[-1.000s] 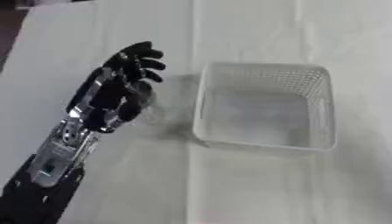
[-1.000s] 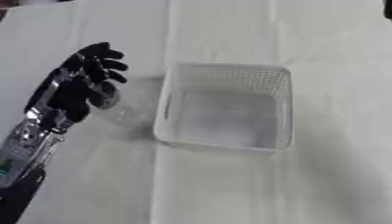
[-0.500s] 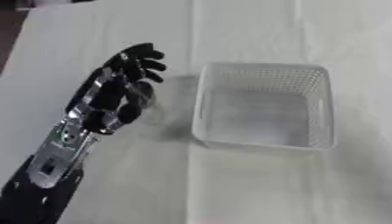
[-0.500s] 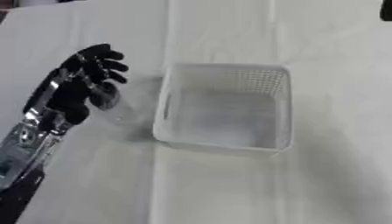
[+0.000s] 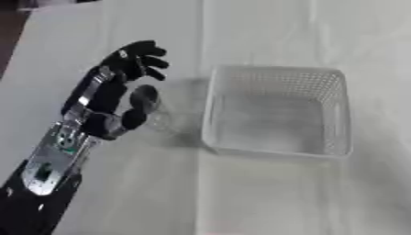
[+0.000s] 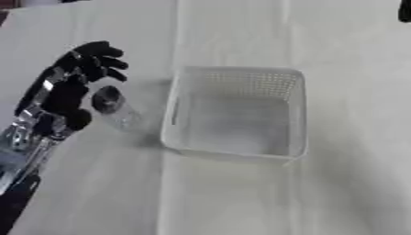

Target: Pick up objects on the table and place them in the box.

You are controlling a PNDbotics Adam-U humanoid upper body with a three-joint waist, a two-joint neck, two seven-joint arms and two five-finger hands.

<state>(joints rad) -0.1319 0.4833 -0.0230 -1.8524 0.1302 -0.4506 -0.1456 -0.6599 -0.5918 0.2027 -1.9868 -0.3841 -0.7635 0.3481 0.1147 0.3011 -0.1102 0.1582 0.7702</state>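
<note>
Under left hand [image 5: 108,98]: small clear glass-like object [image 6: 115,111], faint against white cloth-covered table [image 5: 265,202], thumb beside it, fingers curled above; whether gripped, cannot tell. Just right of hand: white perforated plastic box [image 5: 277,111], apart from clear object.

- The white mesh basket [image 5: 277,112] stands open at the top, its inside bare, so a hand could come down into it from above.
- Its near-left wall rises between the left hand [image 5: 108,98] and the inside.
- A small clear object [image 6: 119,111] lies just beside that wall, right of the thumb.
- White tablecloth [image 5: 265,197] around the basket lies bare.
</note>
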